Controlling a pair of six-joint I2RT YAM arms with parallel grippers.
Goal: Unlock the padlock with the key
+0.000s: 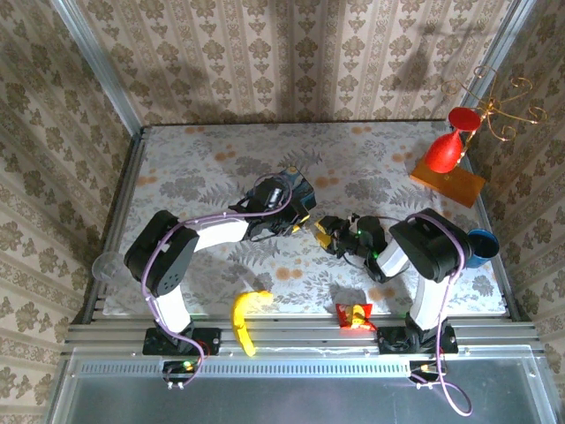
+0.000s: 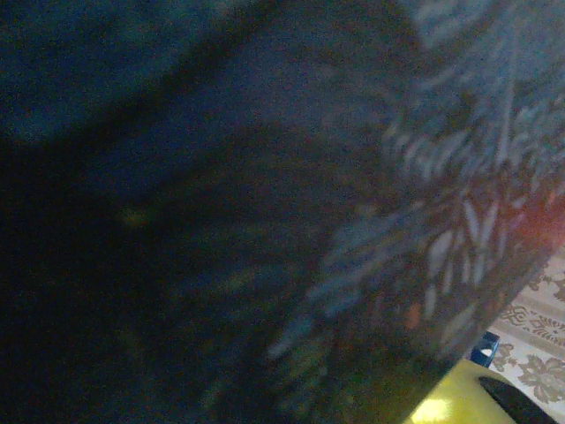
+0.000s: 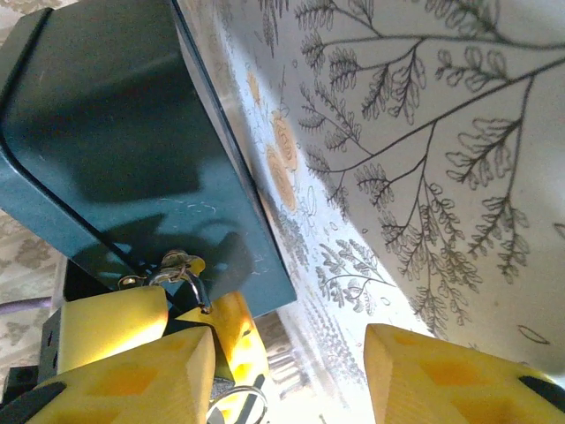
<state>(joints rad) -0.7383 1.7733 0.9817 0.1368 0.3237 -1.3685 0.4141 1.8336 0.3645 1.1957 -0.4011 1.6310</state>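
Note:
The blue painted tin box (image 1: 287, 188) sits mid-table, and in the right wrist view its dark teal side (image 3: 132, 132) looms close. The tiny padlock's silvery shackle (image 3: 196, 287) hangs from the box's hasp. Its dark body sits between the yellow fingers (image 3: 113, 320) of my left gripper (image 1: 304, 221), which is shut on it. A key ring (image 3: 237, 405) shows just below; the key's blade is hidden. My right gripper (image 3: 291, 382) stands open just right of the lock (image 1: 325, 234), with nothing between its fingers. The left wrist view is a dark blur of the box (image 2: 265, 203).
A banana (image 1: 247, 320) and a red snack packet (image 1: 355, 314) lie near the front edge. At the back right a red goblet shape (image 1: 446, 152) stands on a wooden board. A blue cup (image 1: 483, 246) is beside the right arm and a clear cup (image 1: 108, 265) at the left edge.

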